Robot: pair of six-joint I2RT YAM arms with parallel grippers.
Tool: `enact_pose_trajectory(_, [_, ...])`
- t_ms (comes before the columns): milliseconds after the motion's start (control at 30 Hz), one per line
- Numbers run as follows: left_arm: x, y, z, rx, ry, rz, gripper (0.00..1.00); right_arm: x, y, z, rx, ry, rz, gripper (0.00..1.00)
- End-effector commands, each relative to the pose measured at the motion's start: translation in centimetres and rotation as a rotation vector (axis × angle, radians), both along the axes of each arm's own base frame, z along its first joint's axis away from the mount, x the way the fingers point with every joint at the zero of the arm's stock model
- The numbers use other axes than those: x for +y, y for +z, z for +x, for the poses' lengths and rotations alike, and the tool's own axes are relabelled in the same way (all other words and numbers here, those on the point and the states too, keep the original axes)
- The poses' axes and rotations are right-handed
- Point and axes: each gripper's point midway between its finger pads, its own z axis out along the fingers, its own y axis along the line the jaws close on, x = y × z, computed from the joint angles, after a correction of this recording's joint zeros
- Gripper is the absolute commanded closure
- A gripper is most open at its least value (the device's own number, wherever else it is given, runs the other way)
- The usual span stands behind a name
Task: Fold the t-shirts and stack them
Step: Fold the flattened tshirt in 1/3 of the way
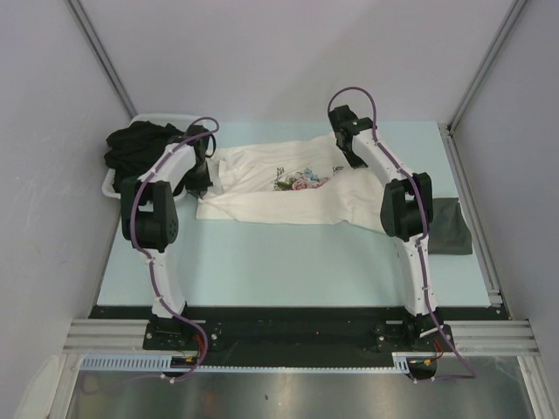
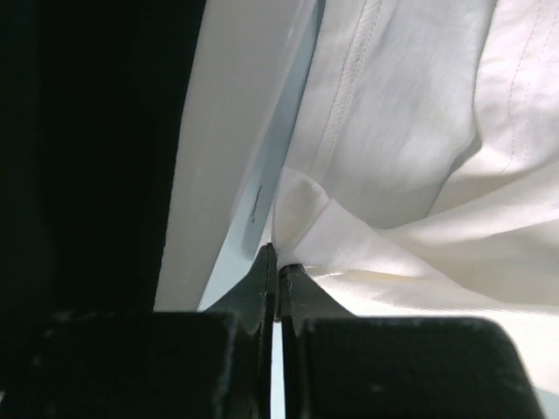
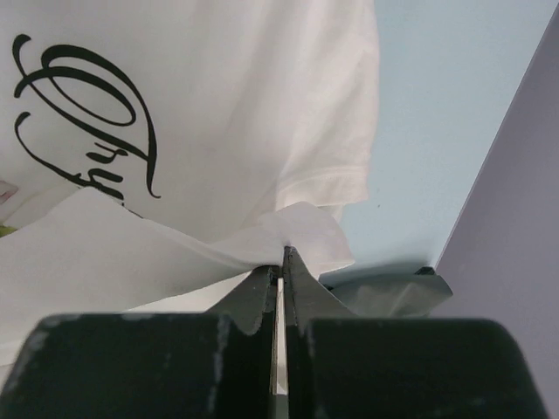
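Left pincer (image 2: pixel 272 264): fingers pressed together, clamped on a small fold at the edge of the cream-white t-shirt (image 2: pixel 410 140). The cloth bunches right at the tips, then spreads ahead and to the right of the pincer, with seams and a stitched hem visible. Just left of the tips is a thin strip of pale blue table (image 2: pixel 278 157), then the wall of the white tub (image 2: pixel 214 122) running away from the pincer. Further left it's all dark and I can't tell what it is from this wrist view.

Right pincer (image 3: pixel 284 262): fingers together, clamped on the same shirt, with a sliver of white cloth showing between them. The pinched corner folds up at the tips. Dark script (image 3: pixel 87 113) is ahead and left of the pincer, a sleeve (image 3: pixel 336 188) hem is straight ahead, and bare table is to the right.

Overhead: the shirt lies wrinkled on the table between the two pincers, with the rose print (image 1: pixel 301 181) face up roughly midway. The left pincer is at its left edge, the right pincer at its far right corner. On the outer side of the left pincer, the tub holds a heap of black t-shirts (image 1: pixel 144 144). A dark grey t-shirt (image 1: pixel 452 227) lies flat at the table's right edge, outside the right pincer and apart from the cream one.
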Motion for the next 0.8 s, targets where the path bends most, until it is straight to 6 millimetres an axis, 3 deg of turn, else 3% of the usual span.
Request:
enact_pose_trajectory(0, [0.7,0.7,1.2,-0.022,-0.006,0.024,1.00,0.9,0.4,1.7,-0.051,0.041,-0.001,1.00])
enact_pose_trajectory(433, [0.7,-0.2,1.2,-0.007,-0.009,0.025,1.00,3.4,-1.1,2.4,-0.043,0.110,0.026,1.00])
enact_pose_trajectory(600, [0.9,-0.5,1.0,0.006,-0.008,0.036,1.00,3.0,-0.9,3.0,-0.061,0.115,0.008,1.00])
enact_pose_trajectory(767, [1.1,-0.5,1.0,0.005,-0.004,0.048,1.00,1.4,-1.6,3.0,-0.044,0.084,-0.009,1.00])
